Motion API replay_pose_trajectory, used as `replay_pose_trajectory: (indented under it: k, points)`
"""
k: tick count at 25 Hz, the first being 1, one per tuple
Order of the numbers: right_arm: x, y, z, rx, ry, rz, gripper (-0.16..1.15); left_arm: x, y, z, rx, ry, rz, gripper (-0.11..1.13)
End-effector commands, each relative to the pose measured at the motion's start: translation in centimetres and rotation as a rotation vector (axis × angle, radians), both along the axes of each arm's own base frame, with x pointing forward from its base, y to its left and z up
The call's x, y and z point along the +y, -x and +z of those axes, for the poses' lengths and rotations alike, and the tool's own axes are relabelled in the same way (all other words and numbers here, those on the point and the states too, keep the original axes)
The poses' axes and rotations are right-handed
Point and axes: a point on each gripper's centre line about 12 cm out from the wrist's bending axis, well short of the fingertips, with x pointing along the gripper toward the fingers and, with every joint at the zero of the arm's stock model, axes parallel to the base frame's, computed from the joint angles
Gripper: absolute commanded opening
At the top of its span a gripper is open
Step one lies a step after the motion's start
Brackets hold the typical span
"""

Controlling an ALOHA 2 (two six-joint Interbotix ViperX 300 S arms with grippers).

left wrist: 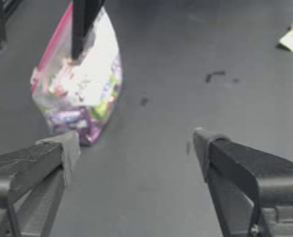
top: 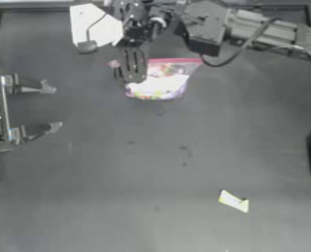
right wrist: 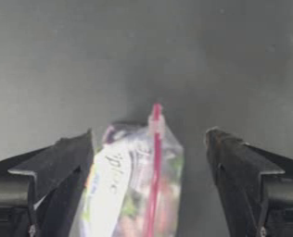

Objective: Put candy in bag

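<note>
We are only beginning: our right pincer (right wrist: 149,148) is straddling the clear plastic zip bag with the pink-red strip (top: 161,78), jaws wide and gripping nothing, our left pincer (top: 51,108) is waiting open and empty, and the small pale-yellow wrapped candy (top: 233,201) is lying untouched on the dark surface (top: 118,187), well apart.

Dark table (top: 151,162), perhaps faintly scuffed, evenly lit

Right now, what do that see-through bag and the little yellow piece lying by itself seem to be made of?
The bag looks like thin, glossy clear plastic: coloured sweets show through, light glares off it, and a pink-red strip runs along its rim. The candy seems wrapped in pale-yellow paper or film; it lies flat and looks matte, but it is too small to tell which.
</note>
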Motion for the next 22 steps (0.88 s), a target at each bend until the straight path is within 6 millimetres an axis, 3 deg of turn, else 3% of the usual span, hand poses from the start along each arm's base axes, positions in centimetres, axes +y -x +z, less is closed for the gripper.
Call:
replay_pose_trajectory:
  k: [1,10,22]
  points:
    - [0.3,-0.1,2.2,-0.043,0.026,0.005,0.98,0.1,-0.3,0.3,-0.005,0.002,0.001,1.02]
    - [0.6,-0.4,1.7,-0.034,0.020,0.011,0.81,0.1,-0.3,0.3,-0.007,0.003,0.001,1.02]
    - [0.0,-0.8,1.0,-0.003,0.052,0.008,0.81,0.1,-0.3,0.4,-0.010,0.002,0.001,1.02]
